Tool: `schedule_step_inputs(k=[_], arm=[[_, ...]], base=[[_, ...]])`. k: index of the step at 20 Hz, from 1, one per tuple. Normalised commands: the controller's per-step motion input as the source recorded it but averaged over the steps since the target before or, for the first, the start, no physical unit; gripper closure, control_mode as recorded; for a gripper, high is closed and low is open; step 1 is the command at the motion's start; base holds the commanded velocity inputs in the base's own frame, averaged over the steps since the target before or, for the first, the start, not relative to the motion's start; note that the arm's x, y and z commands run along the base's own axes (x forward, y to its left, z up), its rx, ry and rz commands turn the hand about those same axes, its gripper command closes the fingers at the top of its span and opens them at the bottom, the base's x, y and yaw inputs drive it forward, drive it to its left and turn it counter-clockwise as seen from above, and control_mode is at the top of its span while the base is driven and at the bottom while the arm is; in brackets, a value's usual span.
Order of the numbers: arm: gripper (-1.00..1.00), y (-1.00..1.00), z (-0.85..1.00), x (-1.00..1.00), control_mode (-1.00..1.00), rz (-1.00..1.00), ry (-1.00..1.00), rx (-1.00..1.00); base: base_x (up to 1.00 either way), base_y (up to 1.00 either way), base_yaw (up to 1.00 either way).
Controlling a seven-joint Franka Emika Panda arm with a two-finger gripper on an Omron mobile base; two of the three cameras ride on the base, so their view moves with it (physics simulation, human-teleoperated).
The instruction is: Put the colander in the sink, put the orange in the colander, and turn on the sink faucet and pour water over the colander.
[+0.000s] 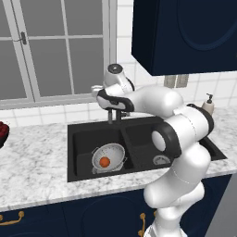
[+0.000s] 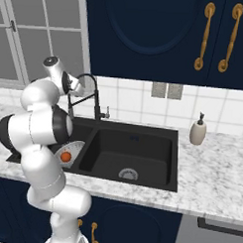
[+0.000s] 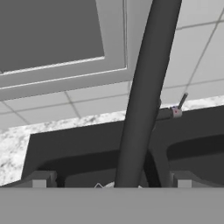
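colander sits in left basin of sink, orange inside it. gripper jaws spread apart, 1 finger either side of the sink faucet neck (side lever just right), nothing clamped.

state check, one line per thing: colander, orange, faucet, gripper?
colander: upright in the left basin of the sink
orange: inside the colander
sink faucet: no water visible, lever state unclear
gripper: jaws open, straddling the faucet neck, holding nothing
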Motion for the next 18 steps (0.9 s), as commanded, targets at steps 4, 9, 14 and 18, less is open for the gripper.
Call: schedule_step_inputs(k=[4,9,14,18], arm=[[-1.0,0.13,0.0,0.08,-1.0,0.0,0.0,0.0],[-1.0,-0.09,0.05,-0.01,-1.0,0.0,0.0,0.0],[-1.0,-0.3,0.34,-0.11,-1.0,0.0,0.0,0.0],[-1.0,-0.06,0.42,-0.29,-1.0,0.0,0.0,0.0]], base=[[0.0,0.0,0.0],[0.0,0.0,0.0],[0.0,0.0,0.0],[0.0,0.0,0.0]])
